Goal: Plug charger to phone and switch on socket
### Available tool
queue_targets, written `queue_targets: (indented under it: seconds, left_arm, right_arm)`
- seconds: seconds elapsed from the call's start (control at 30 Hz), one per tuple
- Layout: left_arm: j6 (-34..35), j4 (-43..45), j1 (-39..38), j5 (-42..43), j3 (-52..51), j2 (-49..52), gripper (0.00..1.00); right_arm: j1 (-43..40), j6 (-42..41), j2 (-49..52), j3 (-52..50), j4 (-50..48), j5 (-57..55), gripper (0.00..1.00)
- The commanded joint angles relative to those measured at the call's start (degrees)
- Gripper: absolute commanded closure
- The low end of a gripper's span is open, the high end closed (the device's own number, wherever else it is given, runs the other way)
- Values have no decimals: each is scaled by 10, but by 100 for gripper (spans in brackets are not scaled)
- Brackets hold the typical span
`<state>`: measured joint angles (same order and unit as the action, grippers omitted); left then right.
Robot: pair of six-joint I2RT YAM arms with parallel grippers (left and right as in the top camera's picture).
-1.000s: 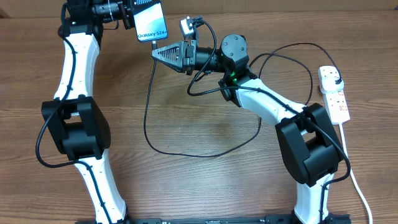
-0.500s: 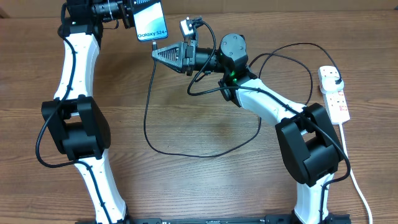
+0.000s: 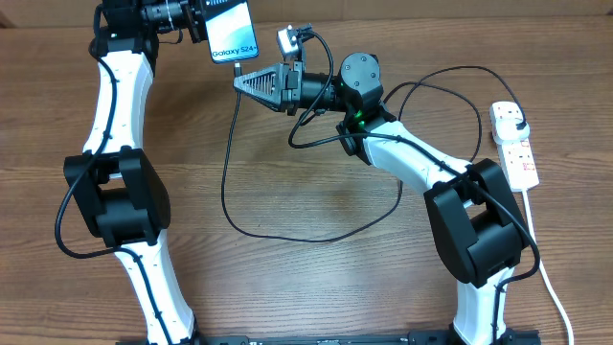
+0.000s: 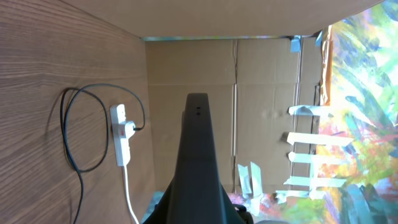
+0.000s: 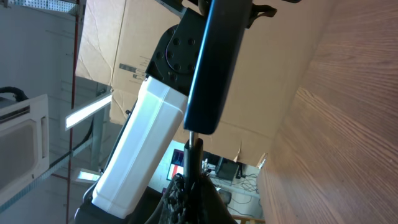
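Observation:
My left gripper (image 3: 213, 19) is shut on the phone (image 3: 233, 34), holding it raised at the table's far edge, cyan screen up. In the left wrist view the phone (image 4: 198, 155) shows as a dark edge running away from the camera. My right gripper (image 3: 241, 81) is shut on the charger (image 3: 226, 182) just behind its connector tip. That tip (image 5: 194, 146) meets the lower end of the phone (image 5: 214, 62); how deep it sits I cannot tell. The black cable loops over the table to its plug (image 3: 517, 125) in the socket (image 3: 517, 153) at the far right.
The socket's white cord (image 3: 546, 278) runs along the right edge towards the front. In the left wrist view the socket (image 4: 121, 146) and a cable loop (image 4: 68, 137) lie on the wood. Cardboard walls stand behind the table.

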<state>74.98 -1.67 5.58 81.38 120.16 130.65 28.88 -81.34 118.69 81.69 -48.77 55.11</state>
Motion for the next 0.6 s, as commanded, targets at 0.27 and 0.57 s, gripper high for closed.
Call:
queue_targets:
  seconds: [0.27, 0.57]
  left_arm:
    - [8, 5, -7, 7, 12, 1, 96]
    - [7, 5, -9, 8, 12, 1, 96]
  right_arm:
    - [0, 4, 3, 9, -5, 0, 96]
    - [0, 3, 3, 9, -4, -10, 96]
